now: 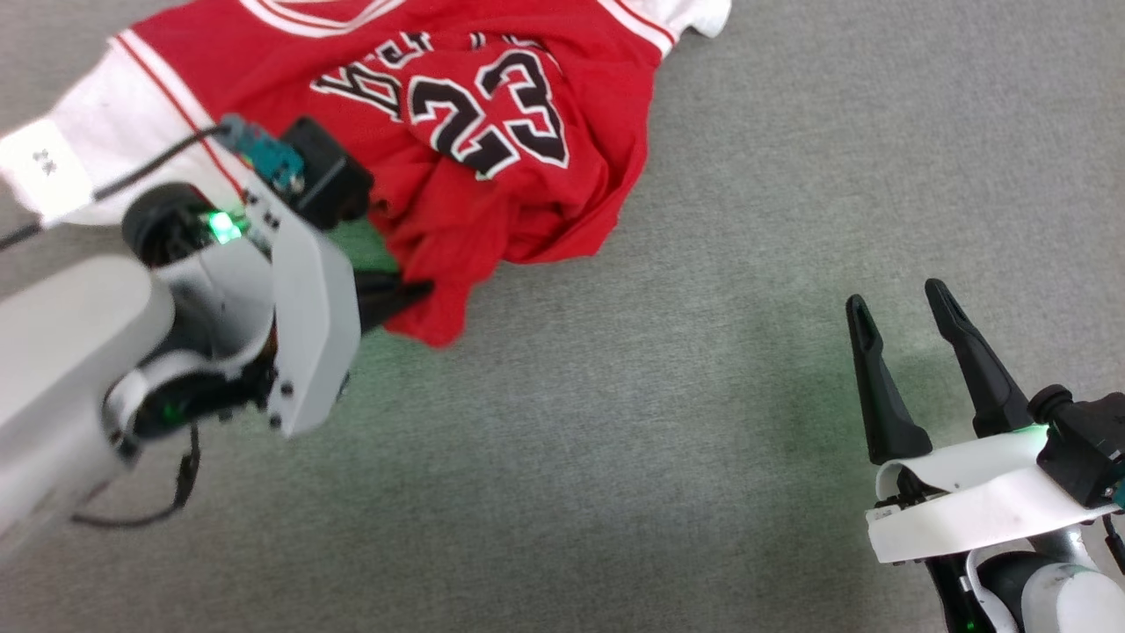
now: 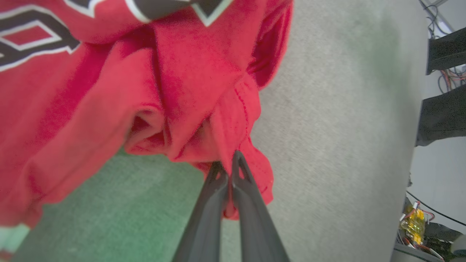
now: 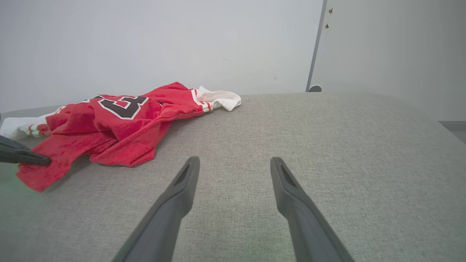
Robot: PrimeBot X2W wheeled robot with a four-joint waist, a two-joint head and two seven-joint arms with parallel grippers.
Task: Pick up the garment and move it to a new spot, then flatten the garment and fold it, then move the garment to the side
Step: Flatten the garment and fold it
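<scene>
The garment [image 1: 492, 176] is a red T-shirt with white sleeves and a dark "23" print, lying crumpled at the upper left of the grey surface. My left gripper [image 1: 422, 290] is shut on a red fold at its near hem; the left wrist view shows the garment [image 2: 145, 91] bunched up, with the hem pinched between the closed fingers of that gripper [image 2: 230, 163]. My right gripper [image 1: 896, 308] stands open at the lower right, well clear of the cloth. In the right wrist view this gripper [image 3: 235, 162] hovers over bare fabric, with the garment [image 3: 120, 120] far to its left.
The grey fabric surface [image 1: 703, 396] stretches wide to the right of the shirt. Behind it stand a pale wall [image 3: 145, 43] and a door panel [image 3: 382, 47]. Cables and dark gear [image 2: 444, 72] lie beyond the surface's edge.
</scene>
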